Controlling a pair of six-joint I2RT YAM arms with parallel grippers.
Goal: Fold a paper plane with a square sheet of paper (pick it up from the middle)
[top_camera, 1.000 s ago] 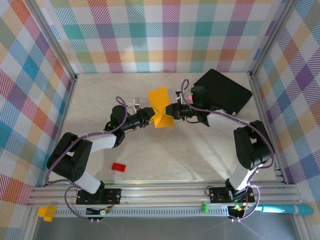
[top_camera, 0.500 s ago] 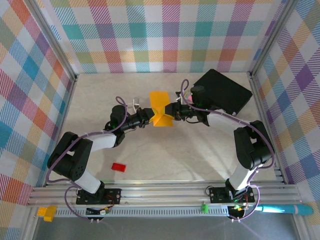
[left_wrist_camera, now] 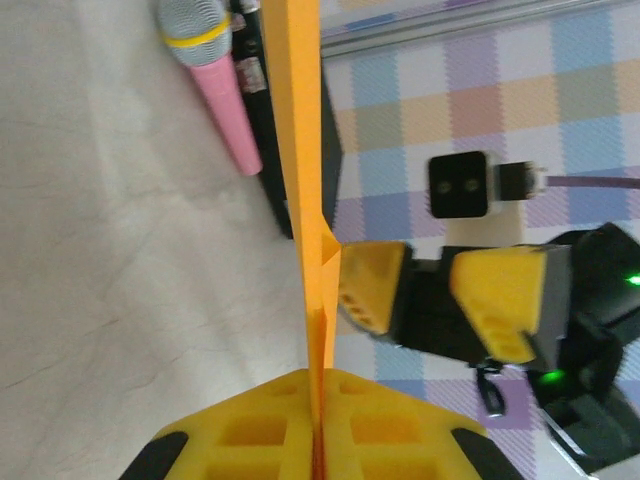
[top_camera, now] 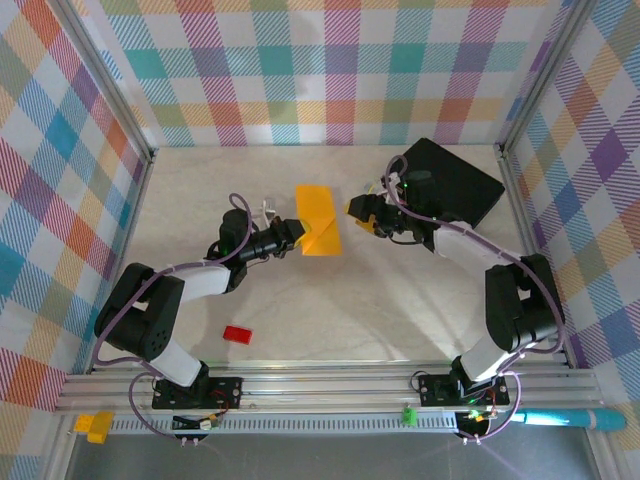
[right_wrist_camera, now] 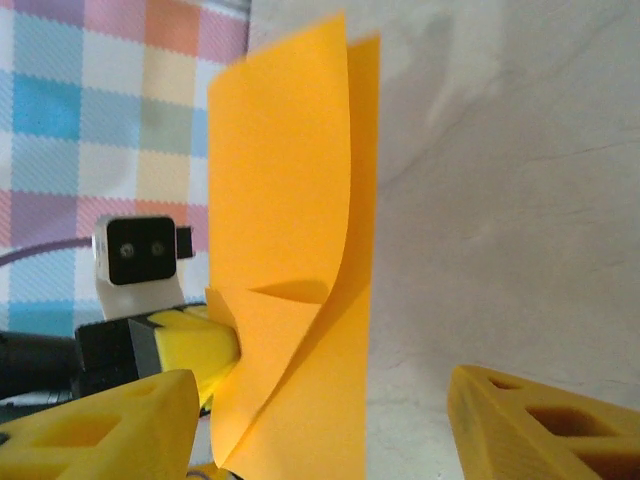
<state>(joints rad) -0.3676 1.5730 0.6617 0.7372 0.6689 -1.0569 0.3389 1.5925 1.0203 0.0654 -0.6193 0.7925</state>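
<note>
- square sheet of paper point(top_camera: 318, 222): plain orange-yellow, a shade darker inside its folds
- left gripper point(top_camera: 300, 232) and right gripper point(top_camera: 358, 215): bright yellow jaws on black bodies
- cables point(top_camera: 236, 204): purple
- counter point(top_camera: 330, 310): pale cream with faint grey marbling
- walls point(top_camera: 320, 70): pastel plaid of teal, pink, orange, purple and yellow
- box point(top_camera: 455, 185): black
- block point(top_camera: 237, 334): red
- stick point(left_wrist_camera: 222, 110): pink, with a speckled grey tip and a yellow band
</note>
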